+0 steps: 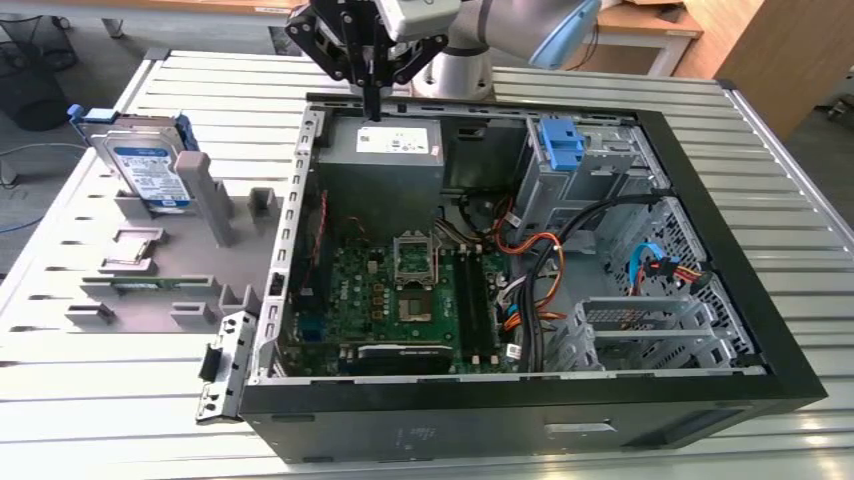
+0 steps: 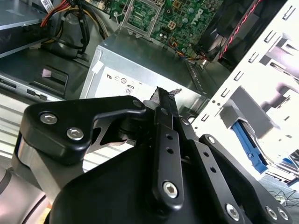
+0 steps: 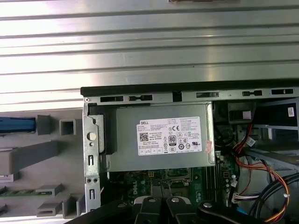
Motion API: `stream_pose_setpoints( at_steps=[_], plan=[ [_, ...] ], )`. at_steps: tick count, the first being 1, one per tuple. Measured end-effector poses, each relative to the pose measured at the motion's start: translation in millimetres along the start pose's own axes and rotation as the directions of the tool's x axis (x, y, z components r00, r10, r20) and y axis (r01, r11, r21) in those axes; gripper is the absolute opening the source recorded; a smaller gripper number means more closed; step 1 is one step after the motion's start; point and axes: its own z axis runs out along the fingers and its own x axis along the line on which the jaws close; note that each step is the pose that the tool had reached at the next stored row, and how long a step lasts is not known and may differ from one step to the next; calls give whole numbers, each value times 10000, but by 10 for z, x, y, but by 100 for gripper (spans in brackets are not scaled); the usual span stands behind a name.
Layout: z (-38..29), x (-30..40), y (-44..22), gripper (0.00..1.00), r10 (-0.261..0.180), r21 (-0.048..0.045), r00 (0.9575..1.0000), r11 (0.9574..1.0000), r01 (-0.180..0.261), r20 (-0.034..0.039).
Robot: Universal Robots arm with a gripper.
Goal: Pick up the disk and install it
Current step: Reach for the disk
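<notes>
1. Gripper [image 1: 372, 110] is pinched closed and empty, over the PSU [image 1: 387, 148].
2. Disk [image 1: 144, 165] stands in the rack [image 1: 160, 290] at the exterior view's left, well apart.
3. Risk: closed fingers could topple the disk instead of straddling it.

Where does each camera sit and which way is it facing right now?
Exterior view: off the arm, looking down on the open black computer case, the flat silver disk in its blue rail at the exterior view's left; the black gripper hangs over the case.
First wrist view: on the wrist, facing down at the grey metal box with a white sticker; fingers intrude.
Second wrist view: on the wrist, looking along the shut fingers.
Shared: all show that box.
</notes>
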Motion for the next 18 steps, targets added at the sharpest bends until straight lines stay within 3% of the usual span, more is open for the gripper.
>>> stream_pose_setpoints(
  at_steps=[18],
  plan=[
    [-2, 117, -9, 11, 1, -1, 10000, 10000, -1, 0]
  ],
)
